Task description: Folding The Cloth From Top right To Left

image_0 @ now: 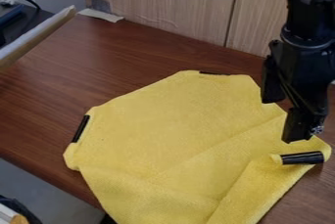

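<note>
Claw (pixel 302 126): at your right, pointing down over the cloth's right side, just above the right strip as you see it; you cannot tell from here whether it is wide or narrow, or whether it has hold of anything.
Board (pixel 39 34): pale edge slanting in at your upper left, apart from the cloth; a wide sweep left could bring the arm near it.
Left strip (pixel 80 128): black, on the cloth's left edge; your fold may come down over it askew if you carry across at the wrong angle.
Table (pixel 118 52): brown wood; the cloth reaches its near edge at lower left, so a hard pull there could drag the whole piece off.
Cloth (pixel 177 130): yellow, spread but creased, its near part running out at the bottom; the fold to the left looks undone. Loose creases could bunch if you drag instead of lift.
Top strip (pixel 214 73): black, at the far edge; grip too shallow near there and the edge may slip free.
Right strip (pixel 302 158): black, on a turned-up corner; come down too low and you could press or snag it.
</note>
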### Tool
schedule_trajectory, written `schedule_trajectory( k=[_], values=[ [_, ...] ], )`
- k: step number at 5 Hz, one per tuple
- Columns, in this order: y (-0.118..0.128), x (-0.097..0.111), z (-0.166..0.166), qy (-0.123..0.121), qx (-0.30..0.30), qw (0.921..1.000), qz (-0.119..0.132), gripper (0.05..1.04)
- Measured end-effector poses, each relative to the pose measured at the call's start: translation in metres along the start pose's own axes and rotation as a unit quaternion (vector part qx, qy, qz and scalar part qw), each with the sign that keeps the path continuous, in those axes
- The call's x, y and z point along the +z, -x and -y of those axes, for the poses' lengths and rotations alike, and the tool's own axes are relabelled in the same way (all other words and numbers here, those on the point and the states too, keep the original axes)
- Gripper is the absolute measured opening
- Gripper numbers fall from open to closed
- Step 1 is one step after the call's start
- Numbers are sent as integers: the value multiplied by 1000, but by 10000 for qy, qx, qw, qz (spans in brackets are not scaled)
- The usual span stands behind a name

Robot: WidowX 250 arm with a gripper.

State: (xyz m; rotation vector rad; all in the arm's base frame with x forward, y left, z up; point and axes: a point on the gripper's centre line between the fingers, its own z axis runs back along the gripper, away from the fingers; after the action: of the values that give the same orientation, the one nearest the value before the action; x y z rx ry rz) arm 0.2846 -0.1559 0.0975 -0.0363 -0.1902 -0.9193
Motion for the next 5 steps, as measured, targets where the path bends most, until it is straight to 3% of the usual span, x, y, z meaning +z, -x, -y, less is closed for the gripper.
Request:
schedule_trajectory(
  k=[1, 2, 3, 5],
  values=[
    [3, -9, 1, 61, 50, 9999, -132, 1000],
    [3, -15, 23, 1, 164, 9996, -239, 999],
    [8, -9, 35, -165, 630, 9979, -62, 1000],
    [28, -35, 51, -338, 1180, 9922, -230, 1000]
  ],
)
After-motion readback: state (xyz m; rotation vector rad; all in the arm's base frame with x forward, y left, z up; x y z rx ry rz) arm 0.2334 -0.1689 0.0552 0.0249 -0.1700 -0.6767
